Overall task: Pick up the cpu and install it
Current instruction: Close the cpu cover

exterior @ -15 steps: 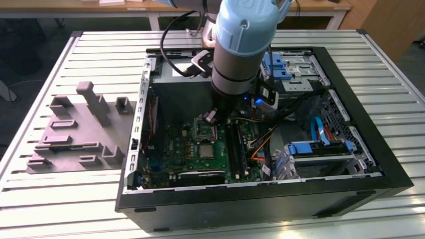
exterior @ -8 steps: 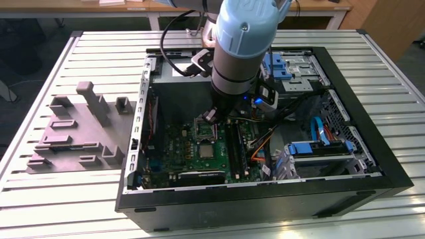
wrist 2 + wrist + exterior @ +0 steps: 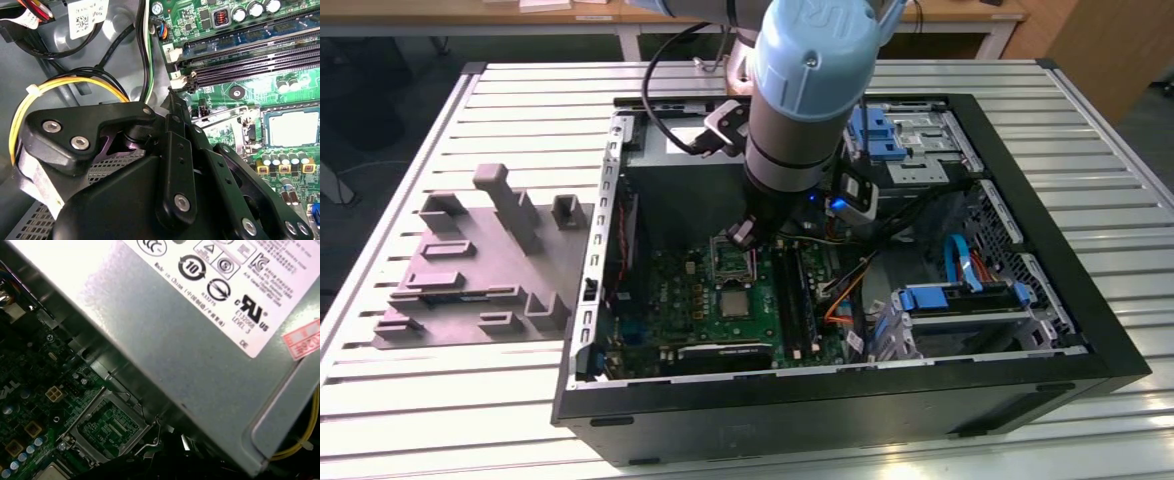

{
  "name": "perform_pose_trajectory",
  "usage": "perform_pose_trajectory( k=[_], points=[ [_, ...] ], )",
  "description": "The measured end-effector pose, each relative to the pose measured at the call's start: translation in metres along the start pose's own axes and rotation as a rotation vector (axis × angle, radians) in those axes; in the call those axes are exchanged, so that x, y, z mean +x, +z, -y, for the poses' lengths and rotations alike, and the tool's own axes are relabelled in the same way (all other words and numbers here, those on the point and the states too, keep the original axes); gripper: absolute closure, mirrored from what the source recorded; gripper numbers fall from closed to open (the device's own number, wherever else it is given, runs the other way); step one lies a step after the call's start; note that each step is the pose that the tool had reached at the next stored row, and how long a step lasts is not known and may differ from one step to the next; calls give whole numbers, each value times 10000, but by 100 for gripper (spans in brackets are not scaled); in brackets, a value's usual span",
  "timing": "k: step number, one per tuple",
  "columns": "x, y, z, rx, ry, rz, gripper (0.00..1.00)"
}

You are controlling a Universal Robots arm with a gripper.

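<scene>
The gripper is seen lowered into an open computer case laid on a slatted table. It is closed; whether it is clamped on anything cannot be told. The cpu, a pale silver square, is seen lying flat in the socket of the green board, near the gripper and apart from it; in the second wrist view the cpu is shown beyond the black gripper links, with a row of small capacitors just beside it. A hinged metal frame is seen lying open on the board, between the gripper and the cpu, with its wire lever beside it. The grey power-supply box is found close behind the gripper, a yellow cable looped next to it. A grey moulded tray is set on the table well apart from the gripper, outside the case.
</scene>
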State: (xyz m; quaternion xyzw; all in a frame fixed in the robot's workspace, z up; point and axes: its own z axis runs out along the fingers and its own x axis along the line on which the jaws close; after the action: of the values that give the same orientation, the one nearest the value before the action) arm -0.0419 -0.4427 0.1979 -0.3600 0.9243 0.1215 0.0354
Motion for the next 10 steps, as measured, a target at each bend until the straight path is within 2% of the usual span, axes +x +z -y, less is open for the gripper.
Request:
perform_pose_trajectory(
  k=[7,10],
  points=[
    [-3,14,-3,4,-12,-23,89],
    [-8,15,-9,108,-3,-175,89]
  ],
)
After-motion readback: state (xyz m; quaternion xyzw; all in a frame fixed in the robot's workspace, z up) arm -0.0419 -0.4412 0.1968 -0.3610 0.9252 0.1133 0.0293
